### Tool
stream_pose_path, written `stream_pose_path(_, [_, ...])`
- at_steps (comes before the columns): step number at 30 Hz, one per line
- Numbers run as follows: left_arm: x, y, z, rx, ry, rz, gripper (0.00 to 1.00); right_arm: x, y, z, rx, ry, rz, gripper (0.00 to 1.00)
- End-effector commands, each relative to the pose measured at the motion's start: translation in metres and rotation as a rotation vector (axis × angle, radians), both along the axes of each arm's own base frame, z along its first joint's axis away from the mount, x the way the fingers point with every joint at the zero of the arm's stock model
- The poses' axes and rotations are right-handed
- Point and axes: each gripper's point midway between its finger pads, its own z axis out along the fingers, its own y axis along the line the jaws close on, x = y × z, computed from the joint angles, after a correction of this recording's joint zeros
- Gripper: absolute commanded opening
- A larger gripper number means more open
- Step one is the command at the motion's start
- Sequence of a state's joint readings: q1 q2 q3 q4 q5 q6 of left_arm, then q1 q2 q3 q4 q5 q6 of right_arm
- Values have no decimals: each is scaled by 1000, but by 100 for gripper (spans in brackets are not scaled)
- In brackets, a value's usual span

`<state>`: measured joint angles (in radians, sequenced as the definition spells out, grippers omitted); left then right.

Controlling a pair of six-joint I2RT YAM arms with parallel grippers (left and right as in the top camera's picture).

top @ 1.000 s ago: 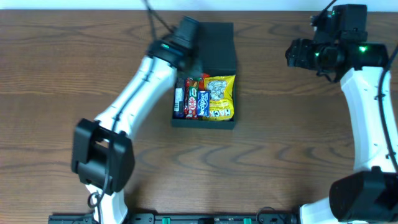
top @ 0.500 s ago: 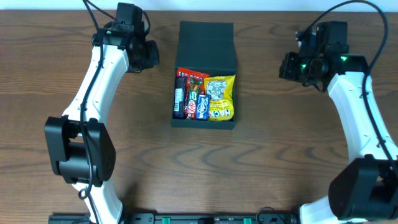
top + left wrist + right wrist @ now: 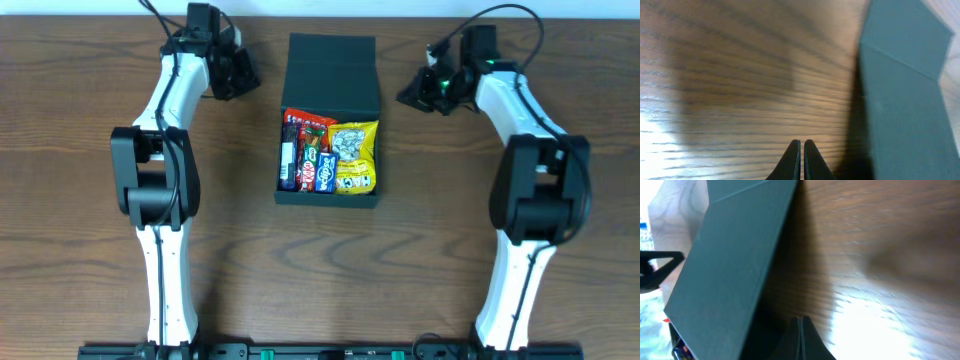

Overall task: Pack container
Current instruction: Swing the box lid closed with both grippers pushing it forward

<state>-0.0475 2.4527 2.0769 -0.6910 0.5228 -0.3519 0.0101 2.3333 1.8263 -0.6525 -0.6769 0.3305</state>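
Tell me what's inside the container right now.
Inside the container: a yellow snack bag on the right, several candy bars side by side to the left, and a red wrapper at the far end. They cover the floor, so anything underneath is hidden.

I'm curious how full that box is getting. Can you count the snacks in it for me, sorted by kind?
Yellow bag: 1
Slim bars lying side by side: 3
Red packet at the lid end, partly hidden by the bars: 1
Total: 5 snacks in the container, as far as the overhead view shows.
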Motion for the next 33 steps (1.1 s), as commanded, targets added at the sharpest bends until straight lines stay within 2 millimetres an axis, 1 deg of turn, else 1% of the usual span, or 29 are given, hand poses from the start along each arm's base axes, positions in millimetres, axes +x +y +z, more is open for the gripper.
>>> stream_pose_path(1, [7,-12,11,-76,-5,-29,6,12,14,18,61,-32,21,1])
stream_pose_path(3, [3,-18,2,-87,18,-44,6,11,19,15,79,-21,31,2])
stream_pose_path(8, [-2,-30,-13,-143,53,-70,6,6,31,1,95,8,57,2])
stream_pose_path(11, [-6,-38,-22,-171,75,-87,6,1,45,-5,131,26,88,2])
stream_pose_path(14, [-9,-47,-24,-186,83,-105,6,-3,52,-12,136,47,97,2])
stream_pose_path(19, [-11,-60,-22,-198,76,-135,6,-5,61,-12,140,46,116,2])
stream_pose_path(24, [-16,-74,-16,-235,59,-192,6,-6,70,-3,193,4,171,2])
stream_pose_path(27, [-16,-79,-7,-274,28,-240,6,-4,73,6,235,-35,199,1])
stream_pose_path(30, [-11,-79,10,-304,-25,-273,6,-1,73,16,269,-63,216,2])
stream_pose_path(33, [1,-81,37,-319,-107,-309,6,4,76,31,284,-121,255,2])
